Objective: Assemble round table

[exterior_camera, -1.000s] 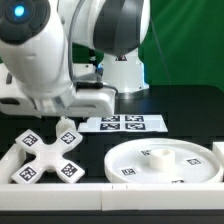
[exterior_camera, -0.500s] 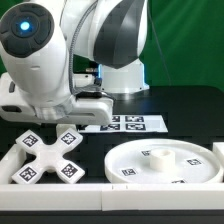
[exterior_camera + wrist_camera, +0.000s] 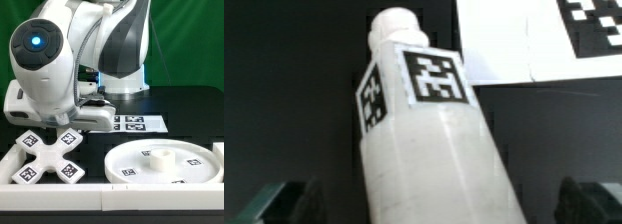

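The white X-shaped cross base (image 3: 48, 155) lies flat at the exterior view's left, with square tags on its arms. My gripper (image 3: 64, 126) hangs right over a separate white leg behind the cross base, and its fingertips are hidden there by the hand. In the wrist view that tagged leg runs between my dark fingertips (image 3: 285, 200), which stand wide apart, open and clear of it on both sides. The large round disc (image 3: 190, 162) lies at the right, with a short cylinder post (image 3: 156, 157) upright at its middle.
The marker board (image 3: 135, 124) lies flat behind the cross base, and its corner shows as the marker board (image 3: 526, 40) in the wrist view. White border rails run along the front (image 3: 150, 192) and the left side (image 3: 8, 160). The arm's base (image 3: 125, 70) stands at the back.
The arm has swung toward the exterior view's right and come lower over the white leg behind the cross base. The jaws stay open. The disc, post and cross base have not moved.
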Available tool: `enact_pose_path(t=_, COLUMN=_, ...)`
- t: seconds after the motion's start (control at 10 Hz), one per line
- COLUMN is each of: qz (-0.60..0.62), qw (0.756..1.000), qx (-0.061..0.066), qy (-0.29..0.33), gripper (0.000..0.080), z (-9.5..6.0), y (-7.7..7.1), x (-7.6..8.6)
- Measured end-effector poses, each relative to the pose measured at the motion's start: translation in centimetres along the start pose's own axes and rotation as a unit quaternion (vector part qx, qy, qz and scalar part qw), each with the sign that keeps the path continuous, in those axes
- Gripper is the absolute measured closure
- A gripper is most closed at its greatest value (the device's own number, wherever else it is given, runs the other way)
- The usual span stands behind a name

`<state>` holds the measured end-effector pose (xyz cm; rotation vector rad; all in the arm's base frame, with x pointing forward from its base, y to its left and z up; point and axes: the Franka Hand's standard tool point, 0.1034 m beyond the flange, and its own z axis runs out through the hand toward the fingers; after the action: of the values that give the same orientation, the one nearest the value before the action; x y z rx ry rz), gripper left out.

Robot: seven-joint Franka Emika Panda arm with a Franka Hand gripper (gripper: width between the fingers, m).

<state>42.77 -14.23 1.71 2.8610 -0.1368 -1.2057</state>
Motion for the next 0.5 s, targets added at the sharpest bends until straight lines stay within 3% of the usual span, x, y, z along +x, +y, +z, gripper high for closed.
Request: enact_pose_path(t=0.5, qz=0.021, qw=1.0, qx=-0.007, qy=-0.011, gripper=0.0151, z=0.8, y=-0.24, x=0.01)
